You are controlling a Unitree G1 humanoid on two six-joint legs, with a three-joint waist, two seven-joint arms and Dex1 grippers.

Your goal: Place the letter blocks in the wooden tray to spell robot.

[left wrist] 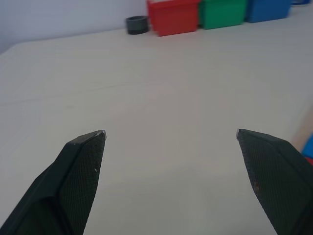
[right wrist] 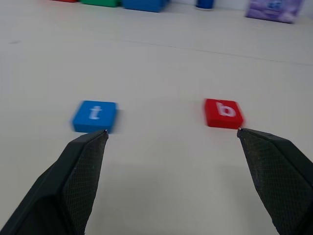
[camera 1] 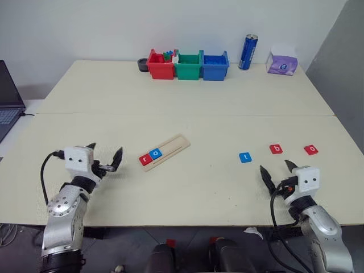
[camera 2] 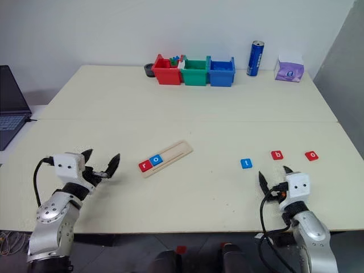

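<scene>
Left gripper (camera 1: 106,157): nearest the table's front edge on the left, fingers spread wide, nothing between them; aimed across the tabletop, the near end of the tray just beside it.

Right gripper (camera 1: 276,169): front right, fingers likewise spread and empty; in its wrist view the blue "t" block (right wrist: 95,116) and red "b" block (right wrist: 223,113) are framed just beyond the fingertips.

Wooden tray (camera 1: 170,149): left of centre, long axis laid diagonally, near end toward the left gripper, far end angled away to the right. Red "r" block (camera 1: 145,159) and blue "o" block (camera 1: 156,153) are seated touching at the near end.

Loose blocks: "t", "b" and a red "o" block (camera 1: 310,149), set in a row on the right, well apart from the tray.

Step judged in hand: the third letter. The "b" is called for next, gripped by the right gripper and carried leftward to sit beside the "o".

Table's far edge: red bin (camera 1: 161,65), green bin (camera 1: 188,66), blue bin (camera 1: 215,66), blue can (camera 1: 248,52).
</scene>
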